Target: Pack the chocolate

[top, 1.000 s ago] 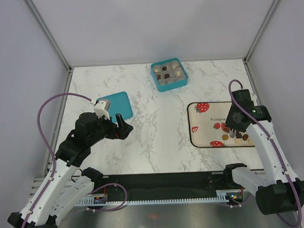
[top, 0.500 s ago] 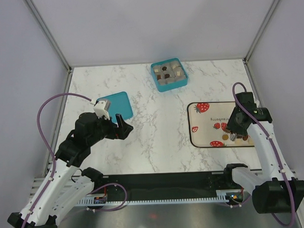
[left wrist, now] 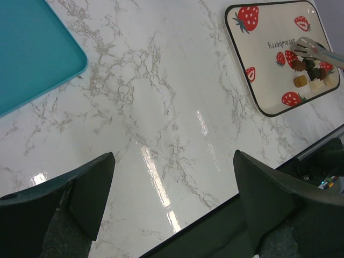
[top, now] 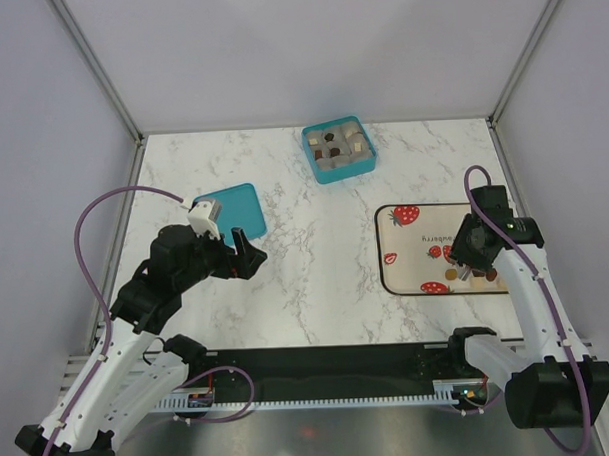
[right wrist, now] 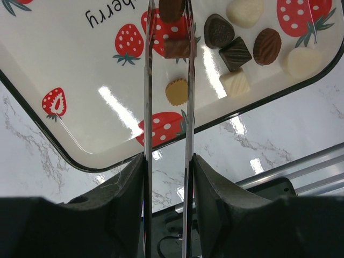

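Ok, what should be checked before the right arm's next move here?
1. Brown chocolate pinched between the right gripper tips: not yet.
2. That chocolate lifted clear of the strawberry tray: cannot tell.
3. Free compartment in the teal box: cannot tell.
4. Teal lid off the box: ok.
5. Left gripper open, away from tray and box: ok.

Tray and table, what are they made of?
Tray: probably glossy plastic or melamine; light glares off its smooth printed surface. Table: looks like polished white marble with grey veins and shiny reflections, though it could be a printed laminate.
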`<state>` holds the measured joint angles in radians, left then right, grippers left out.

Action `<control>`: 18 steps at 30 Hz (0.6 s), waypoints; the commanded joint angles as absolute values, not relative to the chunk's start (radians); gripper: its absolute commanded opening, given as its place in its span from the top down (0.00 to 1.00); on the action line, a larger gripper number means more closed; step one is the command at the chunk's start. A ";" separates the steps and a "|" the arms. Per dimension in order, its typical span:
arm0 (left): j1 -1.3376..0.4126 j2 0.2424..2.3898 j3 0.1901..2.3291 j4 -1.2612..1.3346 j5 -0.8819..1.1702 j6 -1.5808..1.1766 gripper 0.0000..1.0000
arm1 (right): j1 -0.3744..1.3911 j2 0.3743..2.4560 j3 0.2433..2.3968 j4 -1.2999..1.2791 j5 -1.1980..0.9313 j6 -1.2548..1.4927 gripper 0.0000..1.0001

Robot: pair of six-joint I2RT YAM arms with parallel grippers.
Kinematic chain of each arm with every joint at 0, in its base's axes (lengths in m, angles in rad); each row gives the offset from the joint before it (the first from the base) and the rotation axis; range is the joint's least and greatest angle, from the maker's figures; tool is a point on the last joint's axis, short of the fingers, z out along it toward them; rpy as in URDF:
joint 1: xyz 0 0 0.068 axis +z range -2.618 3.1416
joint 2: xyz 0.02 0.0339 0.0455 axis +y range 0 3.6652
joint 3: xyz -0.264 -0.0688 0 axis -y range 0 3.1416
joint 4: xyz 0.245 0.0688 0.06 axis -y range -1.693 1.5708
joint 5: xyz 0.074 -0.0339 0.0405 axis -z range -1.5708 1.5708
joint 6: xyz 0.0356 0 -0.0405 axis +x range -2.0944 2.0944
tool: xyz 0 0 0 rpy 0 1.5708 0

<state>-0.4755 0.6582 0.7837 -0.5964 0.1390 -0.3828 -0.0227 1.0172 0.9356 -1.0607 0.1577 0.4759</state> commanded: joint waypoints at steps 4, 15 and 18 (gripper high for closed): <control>-0.476 0.652 0.782 -0.575 0.152 -0.348 0.01 | -0.025 1.017 0.930 -1.017 0.123 0.463 0.55; -0.476 0.655 0.784 -0.577 0.150 -0.348 0.01 | -0.026 1.046 0.931 -0.989 0.117 0.453 0.60; -0.476 0.657 0.782 -0.575 0.150 -0.348 0.01 | -0.025 1.042 0.954 -0.979 0.110 0.440 0.63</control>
<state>-0.4755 0.6582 0.7837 -0.5964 0.1390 -0.3828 -0.0227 1.0485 0.9241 -1.0149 0.1246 0.4587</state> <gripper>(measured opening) 0.993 0.390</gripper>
